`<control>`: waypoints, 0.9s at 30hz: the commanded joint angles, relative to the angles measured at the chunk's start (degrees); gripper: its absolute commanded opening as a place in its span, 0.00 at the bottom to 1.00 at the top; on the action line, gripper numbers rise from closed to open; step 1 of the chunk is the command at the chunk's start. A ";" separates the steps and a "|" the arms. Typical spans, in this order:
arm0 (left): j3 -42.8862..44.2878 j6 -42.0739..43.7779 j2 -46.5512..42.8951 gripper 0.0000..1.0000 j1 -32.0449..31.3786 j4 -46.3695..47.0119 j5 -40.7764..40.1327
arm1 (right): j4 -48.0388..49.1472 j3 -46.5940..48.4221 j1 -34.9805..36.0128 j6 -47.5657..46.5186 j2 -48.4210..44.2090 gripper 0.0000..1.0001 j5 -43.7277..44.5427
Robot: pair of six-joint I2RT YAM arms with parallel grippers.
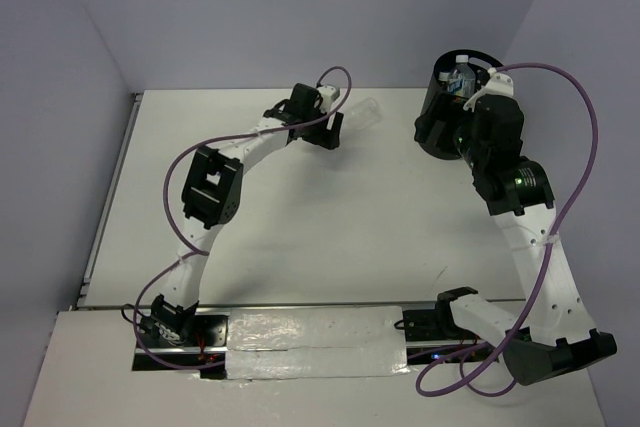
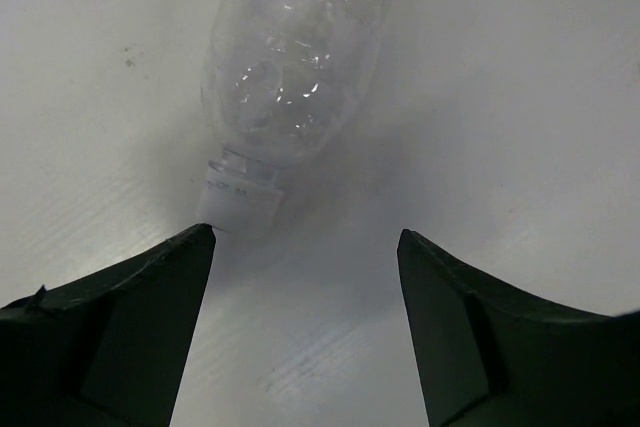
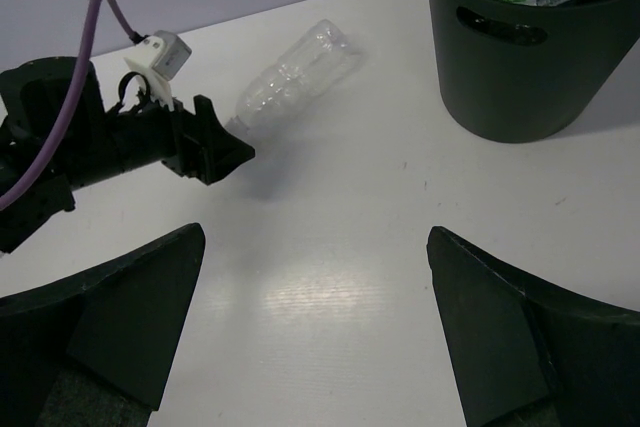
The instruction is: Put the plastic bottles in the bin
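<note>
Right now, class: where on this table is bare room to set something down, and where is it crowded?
Widest bare patch: the table's middle, between both arms and the taped near edge. A narrower gap lies between the lying bottle and the bin. Crowded: beside the bin, under the right arm, and at the bottle's cap, by the left gripper.

A clear bottle (image 1: 362,112) lies by the worktop's (image 1: 330,247) far edge, just beside the left hand (image 1: 335,129). The bin (image 1: 434,97), at the far right corner, holds a labelled bottle (image 1: 461,77).

White table (image 1: 350,227), bottle (image 3: 295,77) lying, black bin (image 3: 520,77) upright
</note>
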 commanded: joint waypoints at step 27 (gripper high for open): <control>13.58 18.52 11.07 0.89 0.10 1.42 1.17 | 1.58 -0.39 0.38 0.48 -0.36 1.00 -0.19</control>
